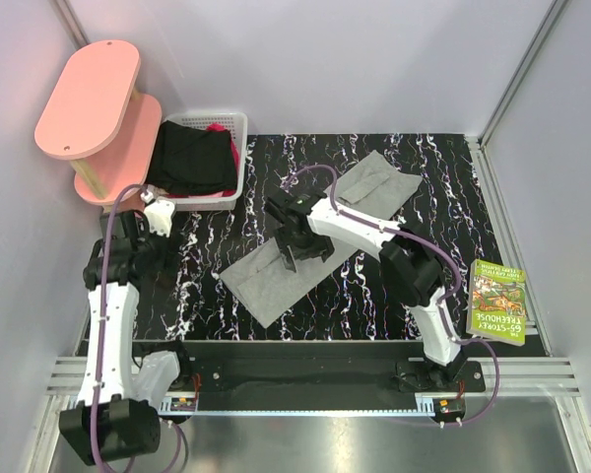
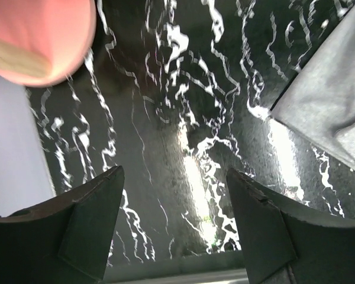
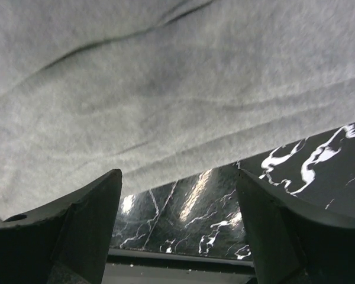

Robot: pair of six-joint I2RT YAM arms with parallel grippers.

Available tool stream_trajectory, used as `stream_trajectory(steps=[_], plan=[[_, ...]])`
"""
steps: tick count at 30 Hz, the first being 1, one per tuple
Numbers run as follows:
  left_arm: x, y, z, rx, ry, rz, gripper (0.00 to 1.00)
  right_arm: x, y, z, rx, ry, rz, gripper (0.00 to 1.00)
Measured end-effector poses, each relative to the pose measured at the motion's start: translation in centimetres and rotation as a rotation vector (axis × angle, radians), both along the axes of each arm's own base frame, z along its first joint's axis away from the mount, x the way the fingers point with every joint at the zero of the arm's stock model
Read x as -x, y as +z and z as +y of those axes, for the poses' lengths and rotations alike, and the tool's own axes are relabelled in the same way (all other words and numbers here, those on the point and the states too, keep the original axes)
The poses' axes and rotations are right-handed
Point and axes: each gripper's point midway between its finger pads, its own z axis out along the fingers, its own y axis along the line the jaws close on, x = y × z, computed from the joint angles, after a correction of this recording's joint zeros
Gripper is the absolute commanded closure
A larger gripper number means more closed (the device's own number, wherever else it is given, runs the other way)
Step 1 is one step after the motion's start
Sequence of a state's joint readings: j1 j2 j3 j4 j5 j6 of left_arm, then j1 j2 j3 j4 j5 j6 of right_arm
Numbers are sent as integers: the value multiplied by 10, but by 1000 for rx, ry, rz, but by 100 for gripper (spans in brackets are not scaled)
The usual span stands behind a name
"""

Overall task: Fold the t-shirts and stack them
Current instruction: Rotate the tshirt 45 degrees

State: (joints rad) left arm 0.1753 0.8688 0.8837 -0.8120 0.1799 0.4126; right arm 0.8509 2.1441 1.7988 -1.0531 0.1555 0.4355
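Note:
A light grey t-shirt (image 1: 276, 281) lies flat and slantwise across the middle of the black marbled table (image 1: 433, 187); its far part (image 1: 376, 183) reaches toward the back. My right gripper (image 1: 300, 251) hovers over the shirt's near half. In the right wrist view it (image 3: 178, 174) is open, with grey cloth (image 3: 165, 77) above the fingertips and bare table between them. A black garment (image 1: 189, 158) and a bit of magenta cloth (image 1: 217, 128) fill the basket. My left gripper (image 1: 156, 219) is near the basket, open (image 2: 174, 174) over bare table, the grey shirt (image 2: 337, 106) off to its right.
The white lattice basket (image 1: 231, 123) stands at the back left. A pink two-tier stand (image 1: 98, 99) is beside it; its pink edge (image 2: 35, 35) shows in the left wrist view. A green book (image 1: 497, 301) lies at the table's right edge. Walls close in on three sides.

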Motion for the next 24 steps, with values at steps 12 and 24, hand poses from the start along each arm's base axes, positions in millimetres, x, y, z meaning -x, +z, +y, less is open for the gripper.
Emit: stream_trajectory(steps=[12, 24], plan=[[-9, -31, -2, 108, 20, 124, 25, 42, -24, 14, -57, 72, 37, 18], [-9, -31, -2, 112, 16, 123, 25, 44, -43, 15, -70, 88, 41, 20]])
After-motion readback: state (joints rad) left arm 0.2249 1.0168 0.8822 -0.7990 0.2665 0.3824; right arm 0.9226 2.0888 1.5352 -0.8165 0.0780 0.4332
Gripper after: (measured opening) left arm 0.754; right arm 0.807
